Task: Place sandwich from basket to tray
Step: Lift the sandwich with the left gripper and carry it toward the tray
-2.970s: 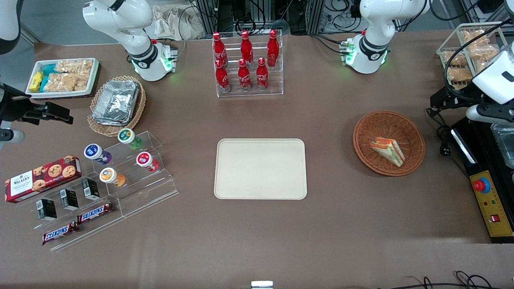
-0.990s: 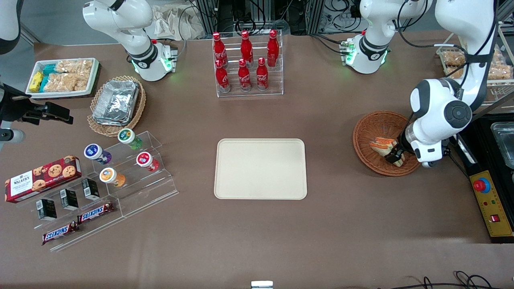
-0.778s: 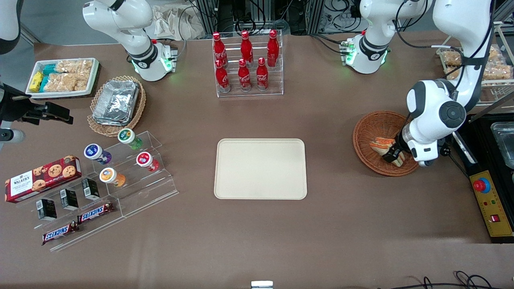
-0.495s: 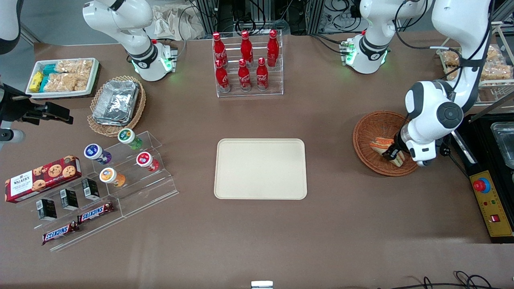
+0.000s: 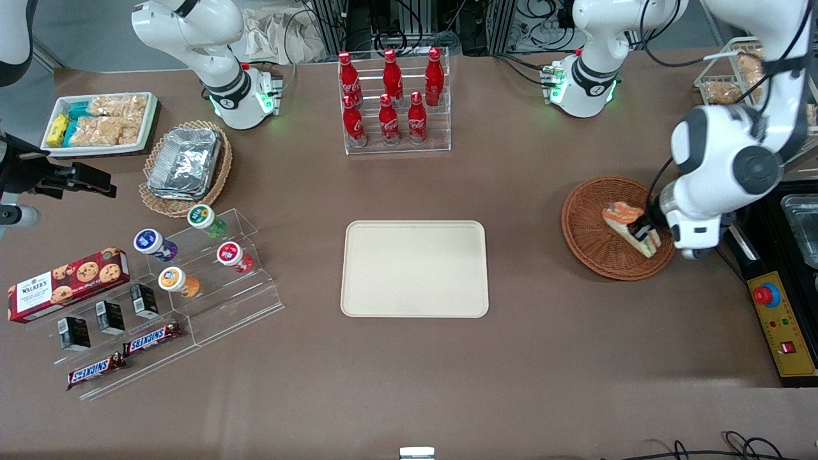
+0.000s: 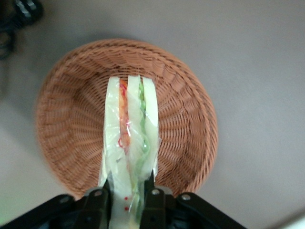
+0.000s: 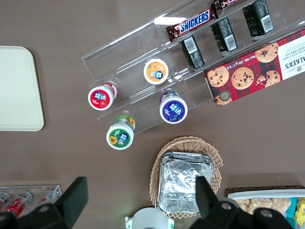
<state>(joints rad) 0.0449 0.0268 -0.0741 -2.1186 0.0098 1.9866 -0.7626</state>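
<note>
Right now you have one triangular wedge sandwich [image 5: 629,229] of pale bread with orange-red and green filling, one round reddish-brown wicker basket [image 5: 591,239], and one flat rectangular cream-beige tray [image 5: 415,269] with rounded corners. The sandwich is clamped at its wide end between the black fingers [image 6: 96,206] of your tool [image 5: 643,232], with its pointed end aimed out over the basket; in the wrist view it seems to be lifted clear of the weave, though you cannot be sure it is not touching. The tray lies bare on the brown worktop [image 5: 409,370], well apart from the basket, toward the parked arm's end.

Around you, count six red cola bottles [image 5: 390,96] in a clear rack, farther from the front camera than the tray. At the parked arm's end stand four round-lidded cups [image 5: 190,251] on a clear stepped stand, two Snickers bars [image 5: 124,358], three small dark boxes [image 5: 110,317], one red cookie box [image 5: 67,283], one tan oval basket of foil trays [image 5: 185,167], and one white tray of snack packets [image 5: 99,121]. Nothing sits on the worktop between basket and tray.

Your white arm [image 5: 725,169] reaches in from the working arm's end, wrist bent down over the basket's rim beside the yellow control box [image 5: 783,329].
</note>
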